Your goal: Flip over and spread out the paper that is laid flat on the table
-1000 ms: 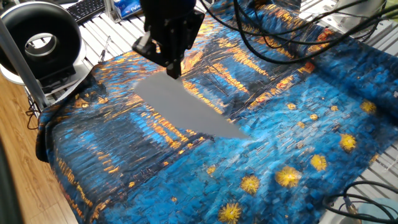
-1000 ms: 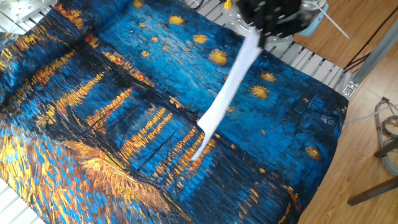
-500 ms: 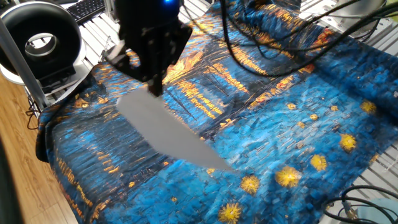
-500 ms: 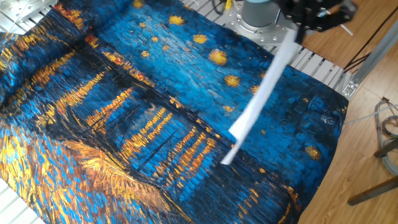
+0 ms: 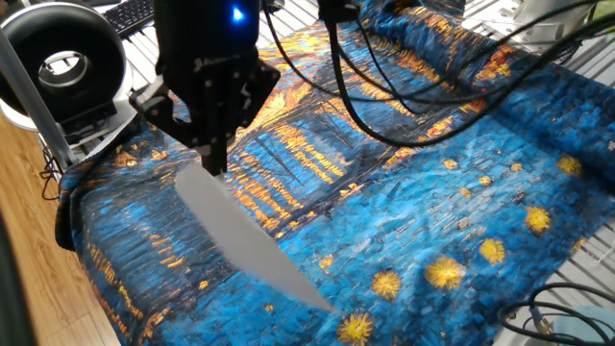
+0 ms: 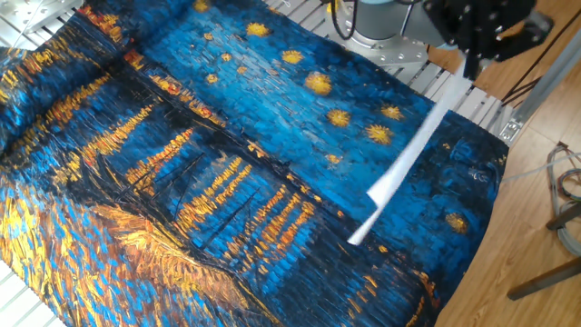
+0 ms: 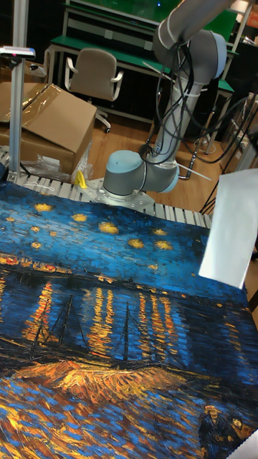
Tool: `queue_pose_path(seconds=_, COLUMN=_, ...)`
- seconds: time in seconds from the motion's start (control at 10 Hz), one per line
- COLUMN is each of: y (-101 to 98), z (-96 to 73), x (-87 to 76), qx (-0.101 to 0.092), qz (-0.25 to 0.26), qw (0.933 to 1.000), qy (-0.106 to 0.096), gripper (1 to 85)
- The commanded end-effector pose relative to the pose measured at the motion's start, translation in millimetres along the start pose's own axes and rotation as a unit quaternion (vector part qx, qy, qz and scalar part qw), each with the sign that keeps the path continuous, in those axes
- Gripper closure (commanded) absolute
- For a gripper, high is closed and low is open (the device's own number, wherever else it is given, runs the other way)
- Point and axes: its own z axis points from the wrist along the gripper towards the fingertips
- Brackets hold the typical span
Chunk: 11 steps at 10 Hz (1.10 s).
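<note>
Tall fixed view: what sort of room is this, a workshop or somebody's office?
Most likely a robotics lab or workshop. A robot arm stands on a metal bench, with green-topped workbenches, an office chair and an opened cardboard box behind it.

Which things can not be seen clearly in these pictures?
- Gripper fingertips: in one fixed view the dark body merges with them, so the grip on the paper is unclear.
- Gripper in the tall fixed view: cut off by the right edge; only the paper shows.
- Whether the paper's low end touches the table: cannot tell.
</note>
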Motion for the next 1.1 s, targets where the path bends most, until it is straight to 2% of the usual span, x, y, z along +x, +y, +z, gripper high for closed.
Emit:
queue_pose_path(seconds=0.0, y=-44.8, z=28.7, x=-19.0, qx=-0.005, qz=-0.044, qw=0.999, qy=-0.001, gripper=84.7)
queue_pose_path(seconds=0.1, y=-70.2, z=38.9, x=-25.0, qx=0.01, qz=-0.07, qw=0.9975, qy=-0.009, gripper=84.7)
queue_pose_path(seconds=0.2, y=-104.8, z=48.4, x=-34.7, qx=0.036, qz=-0.11, qw=0.9931, qy=-0.02, gripper=84.7)
queue_pose_path(seconds=0.4, y=-157.5, z=47.3, x=-50.2, qx=0.076, qz=-0.171, qw=0.9821, qy=-0.016, gripper=84.7)
queue_pose_path(seconds=0.5, y=-174.9, z=44.8, x=-59.0, qx=0.091, qz=-0.192, qw=0.9769, qy=-0.019, gripper=84.7)
queue_pose_path(seconds=0.7, y=-199.9, z=43.6, x=-75.6, qx=0.115, qz=-0.228, qw=0.9663, qy=-0.028, gripper=84.7)
queue_pose_path(seconds=1.0, y=-212.0, z=44.5, x=-83.7, qx=0.129, qz=-0.246, qw=0.9603, qy=-0.029, gripper=84.7)
